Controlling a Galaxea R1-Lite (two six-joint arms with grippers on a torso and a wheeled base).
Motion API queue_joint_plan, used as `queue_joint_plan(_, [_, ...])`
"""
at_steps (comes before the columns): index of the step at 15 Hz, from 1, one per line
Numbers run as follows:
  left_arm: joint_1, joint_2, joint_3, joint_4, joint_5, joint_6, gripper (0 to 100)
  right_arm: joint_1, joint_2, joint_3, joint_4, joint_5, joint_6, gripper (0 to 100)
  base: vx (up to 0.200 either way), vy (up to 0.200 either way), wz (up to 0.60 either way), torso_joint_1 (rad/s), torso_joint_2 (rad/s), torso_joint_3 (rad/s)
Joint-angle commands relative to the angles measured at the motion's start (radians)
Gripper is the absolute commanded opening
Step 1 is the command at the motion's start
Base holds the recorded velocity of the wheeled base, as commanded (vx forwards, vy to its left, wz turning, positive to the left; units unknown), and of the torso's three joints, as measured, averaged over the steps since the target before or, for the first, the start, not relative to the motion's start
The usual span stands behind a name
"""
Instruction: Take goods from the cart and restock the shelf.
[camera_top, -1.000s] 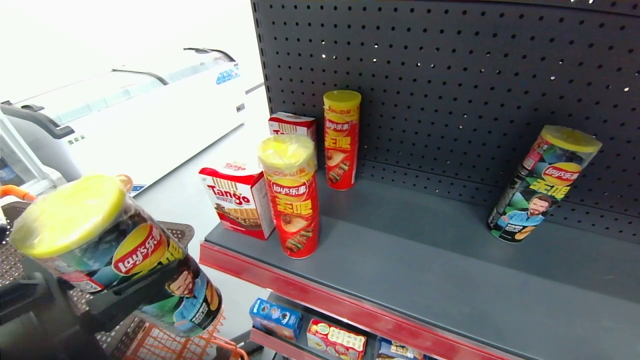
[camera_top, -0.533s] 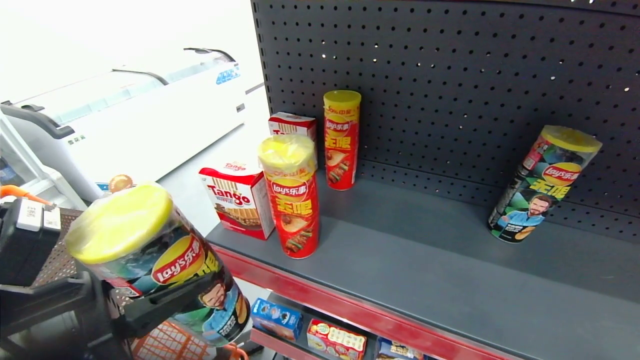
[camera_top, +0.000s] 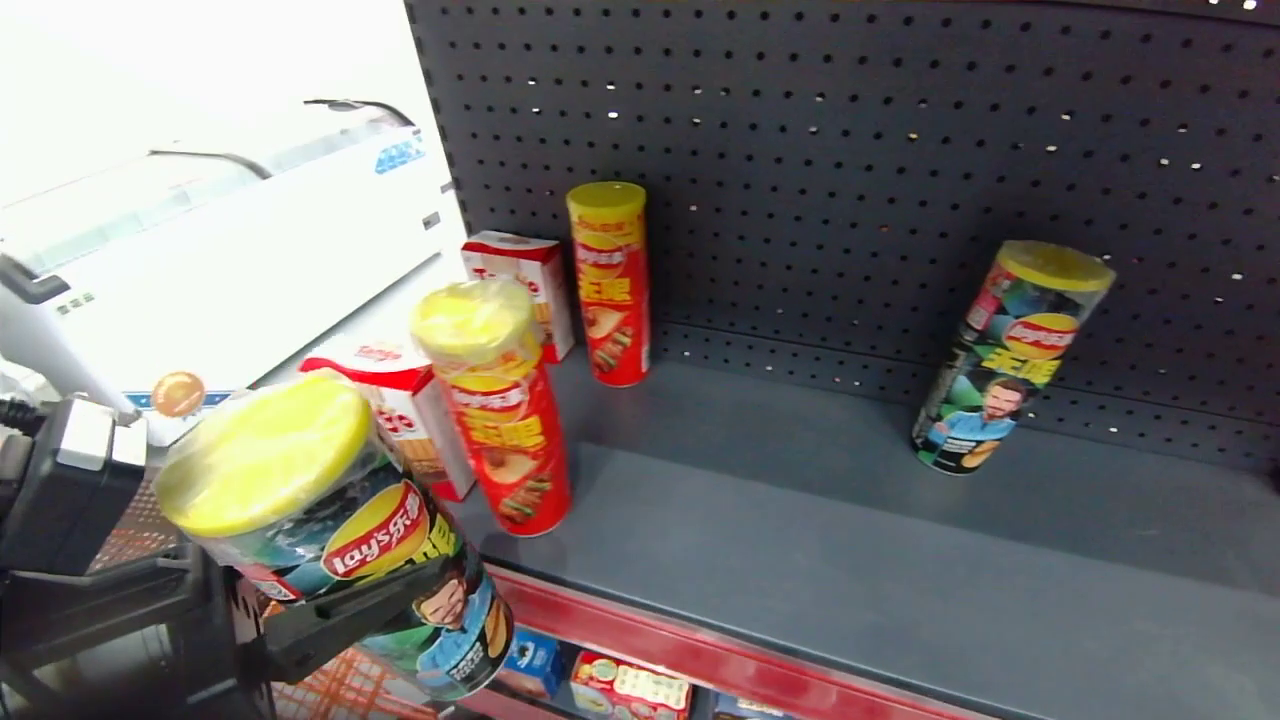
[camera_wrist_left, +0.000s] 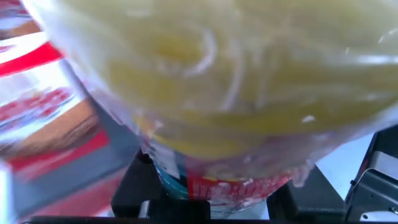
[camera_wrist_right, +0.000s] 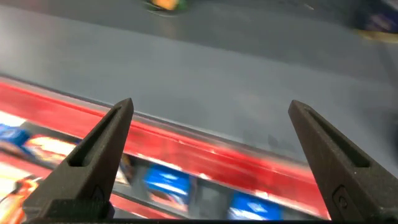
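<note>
A chips can with a yellow lid and a blue-green label (camera_top: 335, 525) hangs tilted at the lower left, just off the shelf's front left corner. My left gripper (camera_top: 345, 612) is shut on its body. In the left wrist view the lid of the chips can (camera_wrist_left: 217, 68) is close up, and the left gripper (camera_wrist_left: 217, 202) clamps the can below it. The grey shelf board (camera_top: 800, 540) has a red front edge (camera_top: 720, 655). My right gripper (camera_wrist_right: 214, 155) is open with nothing in it, above that red front edge (camera_wrist_right: 205, 146).
On the shelf stand two red chips cans (camera_top: 500, 420) (camera_top: 610, 285), two red-and-white boxes (camera_top: 405, 410) (camera_top: 525, 280) and a matching blue-green can (camera_top: 1000, 355) leaning at the pegboard. The orange cart mesh (camera_top: 340, 692) is below the held can. A white freezer (camera_top: 220, 230) is at the left.
My left gripper has carried the chips can to the right, toward the shelf's front left corner. The head view has also shifted, so the shelf goods show further left.
</note>
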Motion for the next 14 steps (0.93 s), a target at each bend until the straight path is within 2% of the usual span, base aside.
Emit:
queue_joint_plan(1, [0.000,0.005,0.000,-0.003,0.000,0.000,0,0.000,0.000,0.000,-0.001,0.000,-0.001,100,0.000,0.000,-0.60,0.007,0.01,-0.002])
queue_joint_plan(10, [0.007,0.001,0.002,-0.003,0.002,-0.001,0,0.000,0.000,0.000,-0.001,0.003,-0.002,100,0.000,0.000,0.00,0.000,0.00,0.000])
queue_joint_plan(14, [0.007,0.001,0.006,-0.003,0.002,-0.001,0,0.000,0.000,0.000,-0.001,0.003,-0.001,100,0.000,0.000,-0.60,-0.004,0.00,0.006])
